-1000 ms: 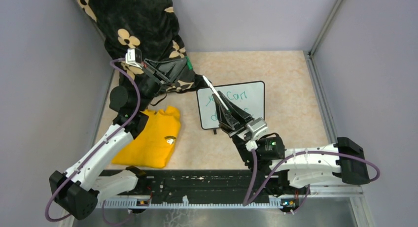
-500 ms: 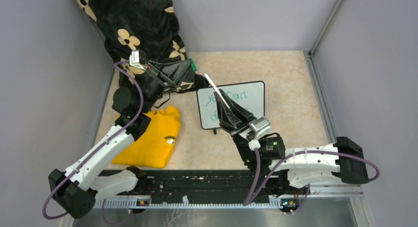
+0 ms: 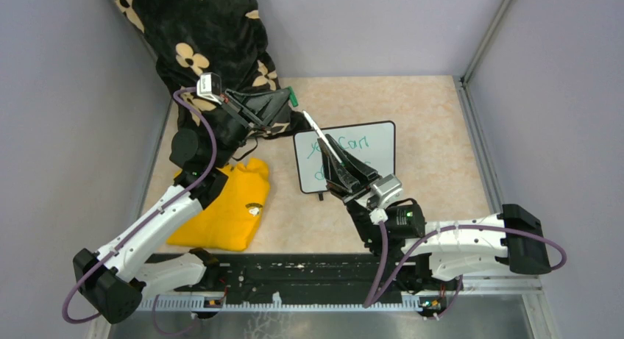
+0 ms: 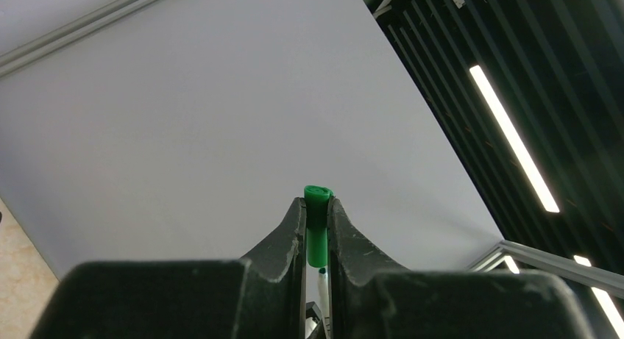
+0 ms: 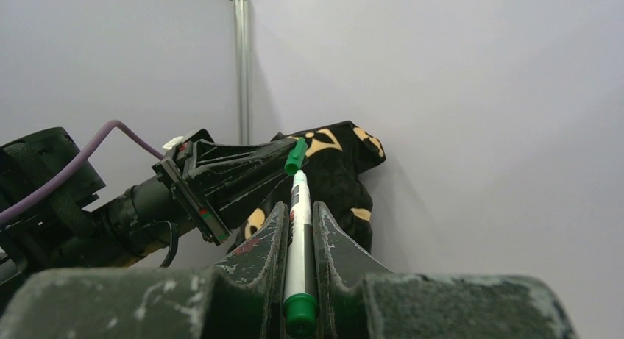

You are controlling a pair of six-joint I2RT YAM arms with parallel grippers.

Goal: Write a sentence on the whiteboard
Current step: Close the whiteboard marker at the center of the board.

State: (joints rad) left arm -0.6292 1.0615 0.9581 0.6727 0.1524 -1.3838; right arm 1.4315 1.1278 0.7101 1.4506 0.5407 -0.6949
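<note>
The whiteboard (image 3: 371, 151) lies on the table, its near right part hidden by my right arm. The sentence (image 3: 358, 143) shows in green; only "Can" and bits of other words are readable. My right gripper (image 3: 332, 151) is shut on a white marker (image 3: 318, 136) with a green end (image 5: 300, 313), held raised over the board, tip pointing up-left. My left gripper (image 3: 287, 100) is shut on the green marker cap (image 4: 318, 225), raised, right by the marker's tip. The cap also shows in the right wrist view (image 5: 295, 156), touching or nearly touching the marker's tip (image 5: 299, 179).
A yellow folded garment (image 3: 228, 203) lies on the table at the left. A black cloth with cream flowers (image 3: 202, 37) hangs at the back left. Grey walls close the table on three sides. A black rail (image 3: 294, 276) runs along the near edge.
My left gripper has moved right with the cap, up to the marker's tip. My right gripper has hardly moved with the marker.
</note>
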